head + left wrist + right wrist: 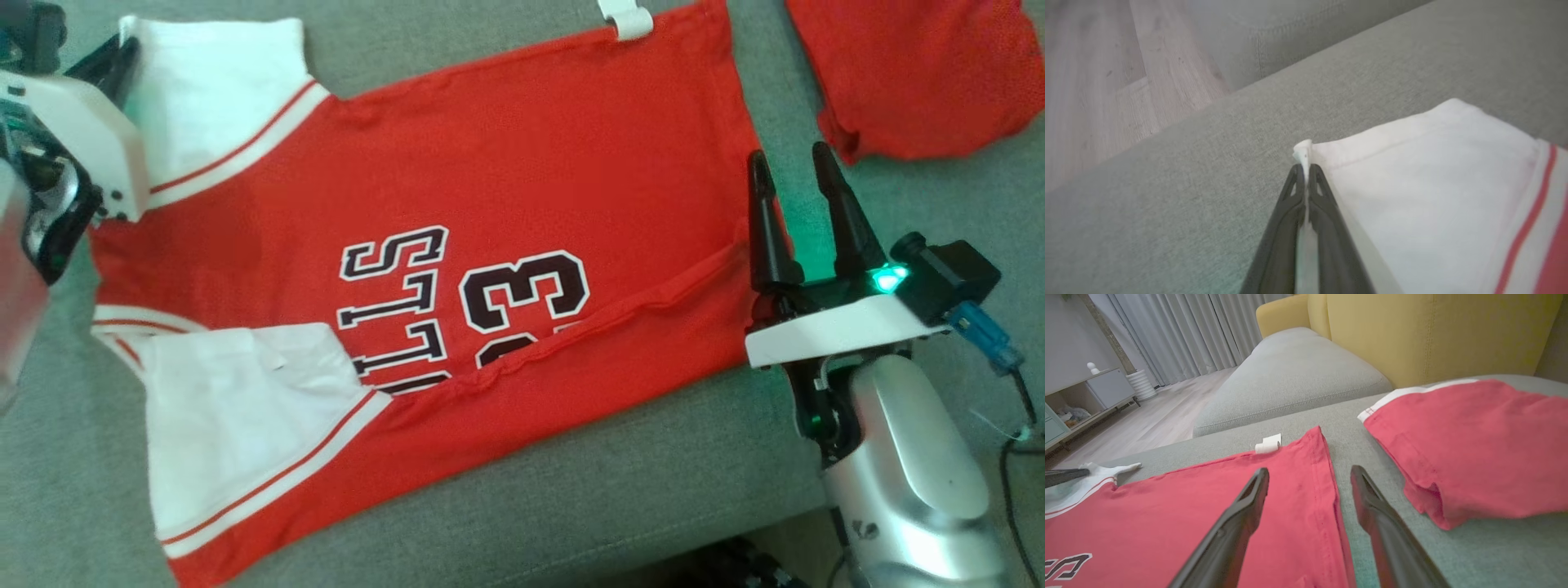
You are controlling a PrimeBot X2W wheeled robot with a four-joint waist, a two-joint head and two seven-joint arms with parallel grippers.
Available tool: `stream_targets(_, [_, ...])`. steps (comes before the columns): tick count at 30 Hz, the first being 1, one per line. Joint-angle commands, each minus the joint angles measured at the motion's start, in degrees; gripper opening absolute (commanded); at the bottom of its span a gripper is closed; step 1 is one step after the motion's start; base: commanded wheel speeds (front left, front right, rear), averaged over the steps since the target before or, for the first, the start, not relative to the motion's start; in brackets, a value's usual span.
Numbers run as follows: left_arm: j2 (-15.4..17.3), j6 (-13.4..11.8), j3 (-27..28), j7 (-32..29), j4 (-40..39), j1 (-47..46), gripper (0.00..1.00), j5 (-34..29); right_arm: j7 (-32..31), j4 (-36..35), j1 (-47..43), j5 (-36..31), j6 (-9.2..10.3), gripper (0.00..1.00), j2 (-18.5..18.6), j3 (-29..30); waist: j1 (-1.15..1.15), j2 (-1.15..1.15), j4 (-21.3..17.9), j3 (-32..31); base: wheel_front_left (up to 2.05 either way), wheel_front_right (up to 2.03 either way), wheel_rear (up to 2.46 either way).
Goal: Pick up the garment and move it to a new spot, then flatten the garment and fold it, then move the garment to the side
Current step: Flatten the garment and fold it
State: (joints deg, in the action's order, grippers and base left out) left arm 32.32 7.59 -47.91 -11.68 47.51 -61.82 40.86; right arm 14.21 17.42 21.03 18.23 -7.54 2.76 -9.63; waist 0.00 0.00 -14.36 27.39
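**Left gripper pinches the sleeve corner**

The red shirt (490,204) lies flat on the grey sofa seat (571,506), in the middle of the head view. Its long side runs left to right, a bit tilted. The sleeves are at the left and the hem is at the right. At the upper left, the left gripper (1305,168) is pressed together on a corner of the white sleeve (212,90). The right gripper (796,175) is spread wide at the hem. Another red cloth (914,73) lies at the upper right.
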Motion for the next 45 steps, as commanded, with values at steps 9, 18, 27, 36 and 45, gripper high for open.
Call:
stream_targets(9, [2.0,-1.5,-1.3,17.6,-7.6,1.5,0.00,-3.1,-2.4,-2.2,-1.9,-5.0,0.05,1.00,0.1,4.3,0.00,0.00,7.2,-8.5,0.00,0.00,0.00])
stream_targets(18, [3.3,-7.5,-1.7,20.8,-22.7,9.7,0.00,-3.3,-10.1,-6.0,-0.2,-10.8,0.05,1.00,0.3,10.6,0.00,0.00,11.9,-11.2,0.00,0.00,0.00])
stream_targets(27, [5.8,-14.6,-2.8,18.6,-39.1,17.6,0.00,-3.4,-25.9,1.9,11.6,-13.8,0.05,1.00,4.9,12.3,0.00,0.00,14.6,-11.4,0.00,0.00,0.00])
stream_targets(36, [5.7,-16.3,-3.7,16.1,-46.0,17.0,0.00,-4.3,-31.3,21.0,23.4,-16.9,0.05,1.00,7.9,14.2,0.00,0.00,17.5,-7.3,0.00,0.00,0.00])
stream_targets(45, [4.2,-15.8,-3.8,15.2,-47.2,13.0,0.00,-5.5,-33.2,34.4,32.0,-21.2,0.05,0.22,11.7,12.7,0.00,0.00,19.5,-2.0,0.00,0.00,0.00])
